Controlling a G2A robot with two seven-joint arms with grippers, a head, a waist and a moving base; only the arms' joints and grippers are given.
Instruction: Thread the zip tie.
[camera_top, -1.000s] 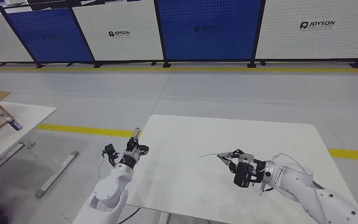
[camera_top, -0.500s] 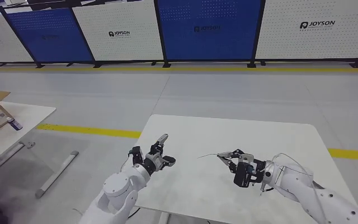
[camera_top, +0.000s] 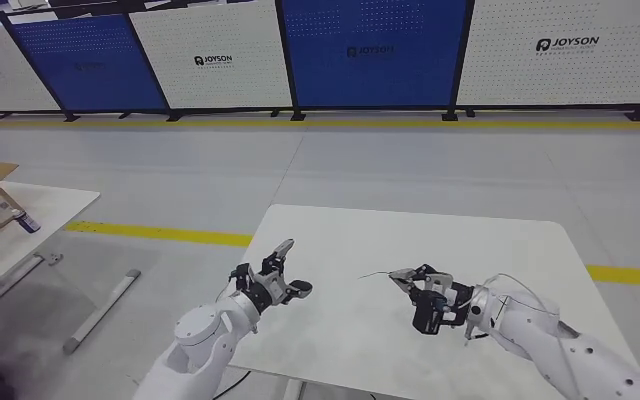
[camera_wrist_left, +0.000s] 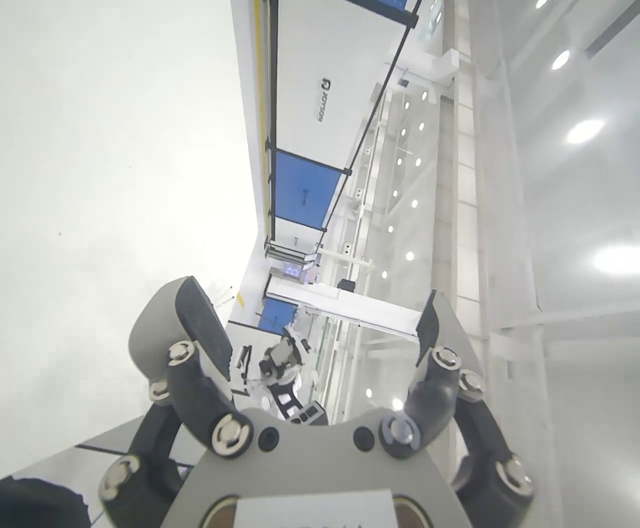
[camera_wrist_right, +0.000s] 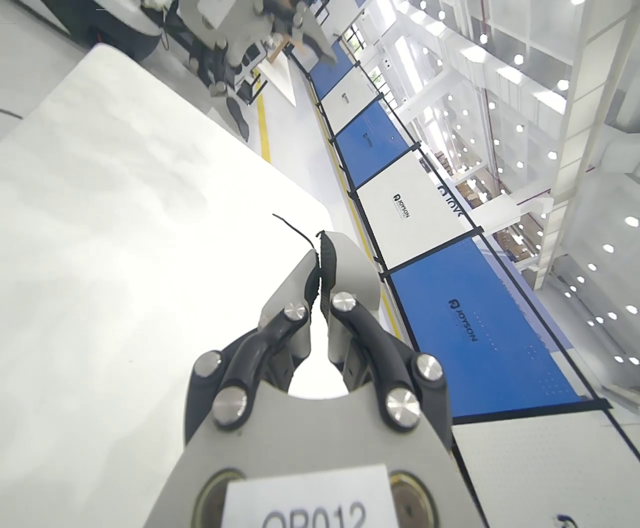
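Zip tie: a thin dark strand, and only its tail is readable, sticking out past the tips of the right gripper toward the desk's left edge. The rest lies hidden between the ribbed pads. Its head cannot be made out, but the tail hangs well above the surface. The right gripper's fingers are pressed together on the strand. It sits over the near half of the desk, right of centre. From above the tie is barely a hairline. Left gripper: fingers spread wide with nothing between them, placed just inside the desk's left edge toward the near-left corner, well apart from the tie. In the right wrist view it is cut off and blurred. In the left wrist view the right gripper is a small distant shape, too small to show detail. The desk is plain white with rounded corners. Off its left side a second table is cut by the frame and carries a small cylinder. The grey floor has a yellow line, with blue and white panels beyond it. Ceiling lights hang in rows high overhead.
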